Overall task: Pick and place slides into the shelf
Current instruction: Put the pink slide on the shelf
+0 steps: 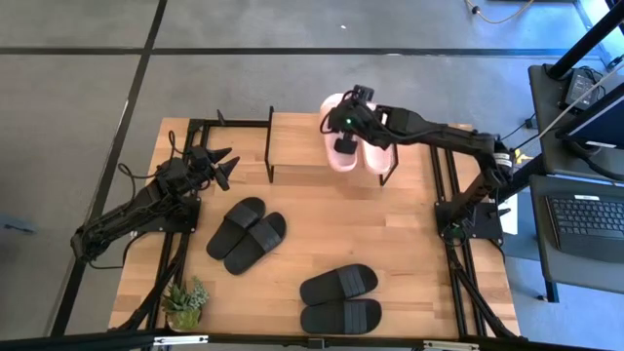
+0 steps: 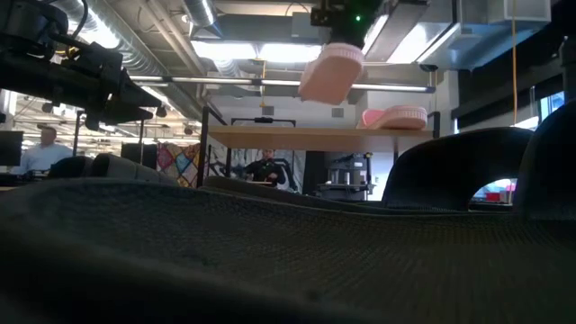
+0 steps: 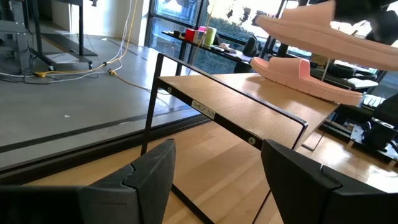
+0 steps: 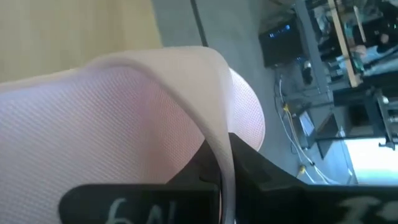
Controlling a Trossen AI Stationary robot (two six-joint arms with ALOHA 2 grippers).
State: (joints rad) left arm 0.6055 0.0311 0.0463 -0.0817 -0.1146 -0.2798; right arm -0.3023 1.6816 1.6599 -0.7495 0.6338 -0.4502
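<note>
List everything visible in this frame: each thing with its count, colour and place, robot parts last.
Pink slide on the shelf: one, pale pink, lying flat on the top board's right part.
Held pink slide: one, pale pink, hanging in the air over the shelf, gripped by its strap.
Black slides, left pair: two, matte black, on the table in front of the shelf.
Black slides, right pair: two, matte black, near the table's front edge.
Shelf: one, light wood top, black frame, at the table's back.
Potted plant: one, green, front left corner.
Left gripper: open, empty, at the shelf's left end.
Right gripper: shut on the held pink slide.
</note>
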